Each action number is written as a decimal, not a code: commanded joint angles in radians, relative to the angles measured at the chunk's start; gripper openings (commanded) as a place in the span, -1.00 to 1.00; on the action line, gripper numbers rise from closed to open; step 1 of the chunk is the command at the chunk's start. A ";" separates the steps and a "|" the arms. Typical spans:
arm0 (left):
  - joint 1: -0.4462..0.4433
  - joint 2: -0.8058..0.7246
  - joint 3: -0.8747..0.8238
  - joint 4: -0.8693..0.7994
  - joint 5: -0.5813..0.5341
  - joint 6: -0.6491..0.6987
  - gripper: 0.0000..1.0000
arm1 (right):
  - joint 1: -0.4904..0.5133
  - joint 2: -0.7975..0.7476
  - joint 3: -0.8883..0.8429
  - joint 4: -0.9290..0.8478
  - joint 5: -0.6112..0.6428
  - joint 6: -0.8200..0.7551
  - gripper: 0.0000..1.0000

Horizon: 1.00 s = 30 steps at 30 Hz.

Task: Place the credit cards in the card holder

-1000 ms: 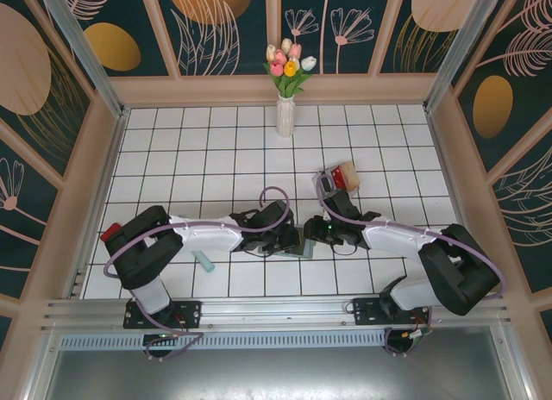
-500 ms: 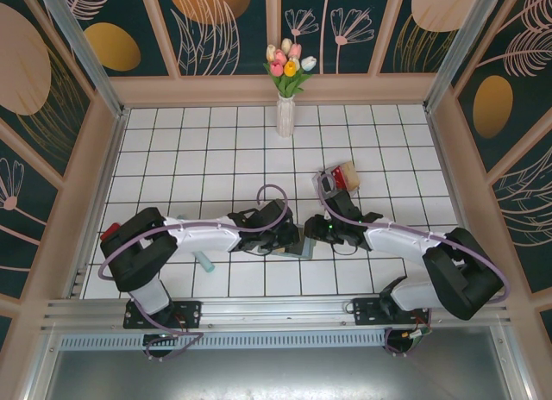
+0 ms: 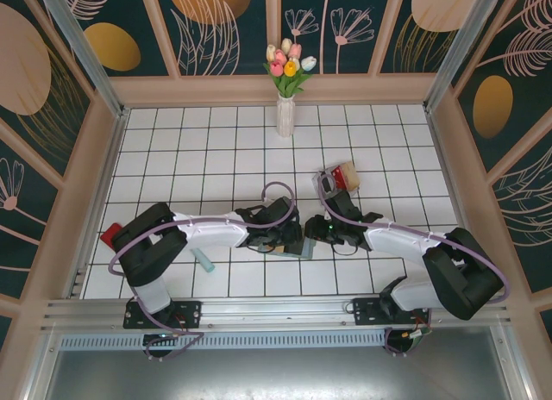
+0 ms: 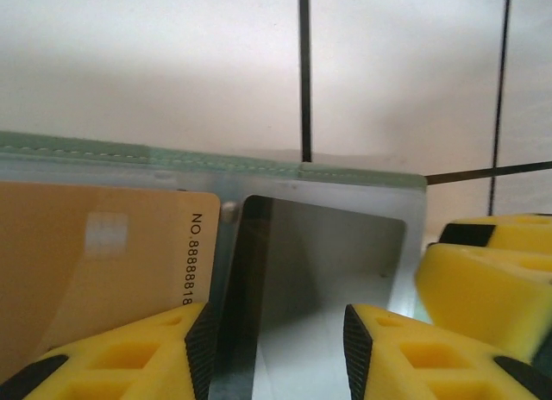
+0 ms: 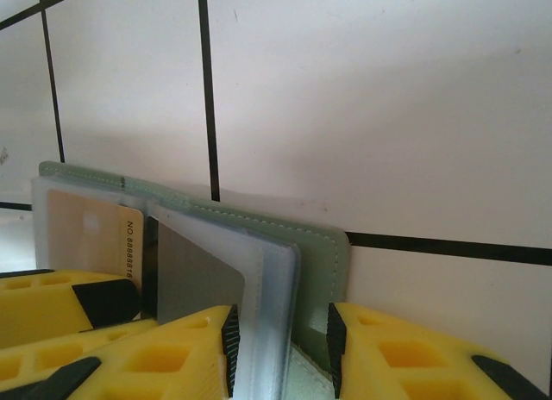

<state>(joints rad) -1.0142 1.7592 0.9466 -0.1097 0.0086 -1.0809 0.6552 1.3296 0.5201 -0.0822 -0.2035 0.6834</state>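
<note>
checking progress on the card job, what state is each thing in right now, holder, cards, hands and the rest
card holder, open, pages splayed
tan card, in a clear pocket of the holder
red card, lying farther back, outside the holder
left hand, open, fingers either side of an inner page
right hand, part open at the card holder
teal stick, lying flat
vase, upright with tulips

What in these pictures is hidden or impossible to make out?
- Top view: small grey-green card holder, largely covered by the left gripper and right gripper.
- Left wrist: thin tan card's printed number, cut short by the left gripper.
- Right wrist: holder's lower edge, behind the right gripper.
</note>
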 commanded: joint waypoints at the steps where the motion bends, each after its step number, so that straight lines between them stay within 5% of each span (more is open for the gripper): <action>1: -0.007 0.013 0.020 -0.069 -0.030 0.023 -0.06 | 0.007 0.006 -0.003 -0.005 0.000 0.001 -0.29; 15: -0.011 0.026 0.037 0.025 0.052 0.012 -0.18 | 0.011 0.034 -0.015 0.026 -0.025 0.005 -0.33; 30: -0.011 -0.017 -0.039 0.130 0.105 -0.039 -0.54 | 0.011 0.028 -0.027 0.025 -0.005 0.010 -0.42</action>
<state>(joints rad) -1.0157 1.7763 0.9211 -0.0280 0.0765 -1.1049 0.6563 1.3605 0.5140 -0.0700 -0.2070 0.6846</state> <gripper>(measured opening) 0.236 0.290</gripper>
